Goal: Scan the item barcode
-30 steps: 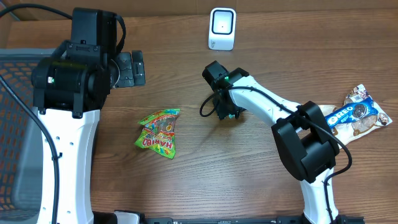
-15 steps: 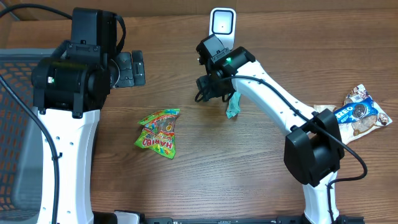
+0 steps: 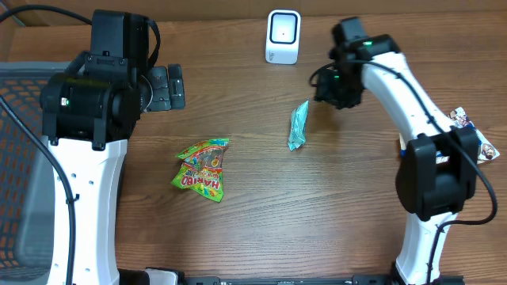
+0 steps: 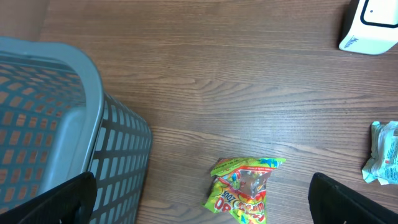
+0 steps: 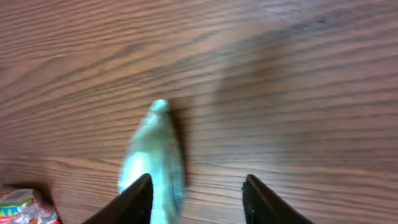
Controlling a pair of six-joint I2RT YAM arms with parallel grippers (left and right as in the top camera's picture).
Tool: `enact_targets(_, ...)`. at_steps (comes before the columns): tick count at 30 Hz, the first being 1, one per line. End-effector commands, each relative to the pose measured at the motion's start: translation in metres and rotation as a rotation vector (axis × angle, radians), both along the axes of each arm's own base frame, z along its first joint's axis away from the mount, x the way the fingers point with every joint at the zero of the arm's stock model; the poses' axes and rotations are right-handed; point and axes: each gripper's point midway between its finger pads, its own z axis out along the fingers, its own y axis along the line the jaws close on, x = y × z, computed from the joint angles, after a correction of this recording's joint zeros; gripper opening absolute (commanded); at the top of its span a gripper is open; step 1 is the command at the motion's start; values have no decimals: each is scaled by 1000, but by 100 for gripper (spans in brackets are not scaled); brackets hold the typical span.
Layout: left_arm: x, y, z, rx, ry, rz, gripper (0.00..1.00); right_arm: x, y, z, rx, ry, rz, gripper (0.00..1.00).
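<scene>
The teal packet (image 3: pixel 298 127) is laid flat on the worktop (image 3: pixel 253 229) near the centre of the overhead frame, below and just right of the white scanner (image 3: pixel 283 36). Its long axis runs nearly top to bottom, with the upper end tilted right. Inside the grey basket (image 4: pixel 56 106), at frame left, only mesh is seen. The right fingers (image 5: pixel 134 202) are released and parted above the packet. The left fingers (image 4: pixel 62 199) are spread wide, with nothing grasped.

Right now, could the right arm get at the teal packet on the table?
Probably yes: the teal packet lies close beside the right tool, whose jaws stand open, with nothing between.
</scene>
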Motion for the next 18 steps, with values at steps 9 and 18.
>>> enact_targets(9, 1, 3, 3, 22, -6, -6, 100, -24, 36, -31, 84, -1, 79, 13)
enact_targets(18, 1, 3, 3, 22, -6, -6, 100, -49, 126, -22, 152, -71, 282, 10)
